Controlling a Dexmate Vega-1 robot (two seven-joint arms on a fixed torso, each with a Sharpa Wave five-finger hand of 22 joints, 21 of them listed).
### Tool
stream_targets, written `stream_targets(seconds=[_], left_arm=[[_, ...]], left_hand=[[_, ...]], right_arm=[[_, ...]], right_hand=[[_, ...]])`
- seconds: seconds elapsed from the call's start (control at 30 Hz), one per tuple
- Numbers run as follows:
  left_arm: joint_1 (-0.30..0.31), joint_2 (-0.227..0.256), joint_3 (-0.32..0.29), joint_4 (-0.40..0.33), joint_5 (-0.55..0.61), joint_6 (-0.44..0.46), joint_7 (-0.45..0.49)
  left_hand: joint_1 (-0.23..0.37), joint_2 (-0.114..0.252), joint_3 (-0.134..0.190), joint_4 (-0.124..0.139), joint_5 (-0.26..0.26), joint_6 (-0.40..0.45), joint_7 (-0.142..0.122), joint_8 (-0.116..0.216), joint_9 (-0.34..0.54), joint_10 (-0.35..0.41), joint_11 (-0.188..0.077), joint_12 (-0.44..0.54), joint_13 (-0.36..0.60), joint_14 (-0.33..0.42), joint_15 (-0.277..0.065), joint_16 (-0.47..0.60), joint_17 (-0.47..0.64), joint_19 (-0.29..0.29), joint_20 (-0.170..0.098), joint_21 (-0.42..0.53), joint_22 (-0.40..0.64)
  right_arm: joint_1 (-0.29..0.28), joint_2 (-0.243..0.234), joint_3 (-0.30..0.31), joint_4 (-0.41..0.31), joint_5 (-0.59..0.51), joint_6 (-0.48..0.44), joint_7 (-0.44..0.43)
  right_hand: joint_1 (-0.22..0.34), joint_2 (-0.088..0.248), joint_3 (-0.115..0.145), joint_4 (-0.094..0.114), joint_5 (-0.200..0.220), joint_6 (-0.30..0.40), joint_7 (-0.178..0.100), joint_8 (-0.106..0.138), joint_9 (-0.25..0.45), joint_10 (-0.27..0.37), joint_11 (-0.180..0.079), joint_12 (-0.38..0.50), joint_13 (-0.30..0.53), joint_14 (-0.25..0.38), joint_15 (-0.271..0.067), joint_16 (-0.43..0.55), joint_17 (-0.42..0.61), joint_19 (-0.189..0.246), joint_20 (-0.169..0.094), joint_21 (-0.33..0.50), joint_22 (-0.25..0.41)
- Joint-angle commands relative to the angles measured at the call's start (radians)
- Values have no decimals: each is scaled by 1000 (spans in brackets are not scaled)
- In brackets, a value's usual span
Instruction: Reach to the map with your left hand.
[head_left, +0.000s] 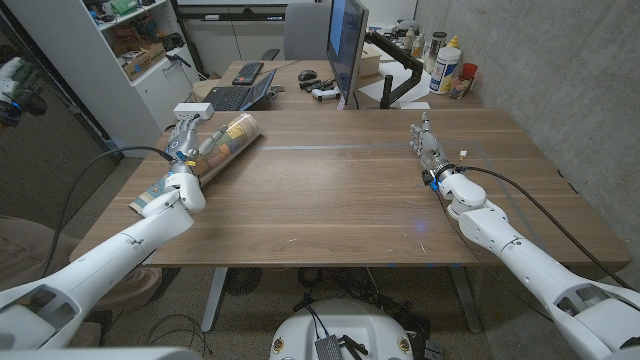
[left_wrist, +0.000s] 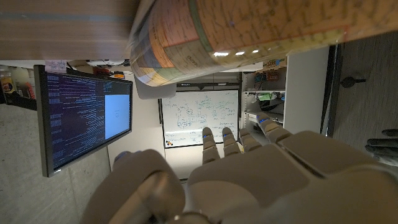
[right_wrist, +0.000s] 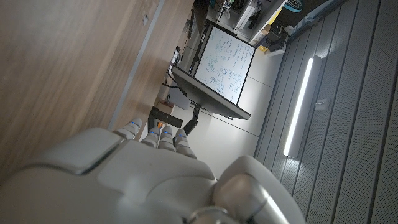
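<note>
The map (head_left: 228, 138) is a rolled-up tube of coloured paper lying slantwise on the left part of the wooden table (head_left: 330, 190). My left hand (head_left: 185, 140) is over the roll's middle, fingers stretched out and apart, holding nothing. In the left wrist view the map (left_wrist: 249, 25) lies just beyond the fingers of my left hand (left_wrist: 249, 168), with a gap showing between them. My right hand (head_left: 428, 150) stands on the right side of the table with straight fingers and nothing in it; the right wrist view shows its palm side over bare wood.
A second desk behind the table carries a monitor (head_left: 347, 45), a laptop (head_left: 240, 95) and bottles (head_left: 445, 65). A shelf unit (head_left: 130, 40) stands at the back left. A concrete wall runs along the right.
</note>
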Motion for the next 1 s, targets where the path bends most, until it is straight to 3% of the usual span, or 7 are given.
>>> stream_targets(seconds=[0.03, 1.0], left_arm=[[-26, -5, 30, -1, -4, 39, -28], [-41, -5, 57, 4, -14, 81, -48]], left_hand=[[-2, -2, -2, 1, 0, -1, 1, -2, 3, 2, 5, 1, 4, -11, 5, -3, 5, -3, 5, 1, 2], [1, 1, 0, 2, 0, -2, 4, -2, 3, 0, 7, 0, 4, -19, 8, -1, 6, -6, 7, 0, 2]], right_arm=[[-3, 0, 1, 5, 5, -4, 1], [-7, -6, 4, 3, 6, 2, 6]], right_hand=[[7, 16, -7, 0, 3, -5, -2, 6, 4, -9, -4, -3, 4, -33, -4, -2, 2, -6, -1, 9, 5], [7, 17, -8, 0, 4, -5, -3, 6, 4, -9, -3, -2, 4, -33, -3, -2, 2, -7, 1, 9, 5]])
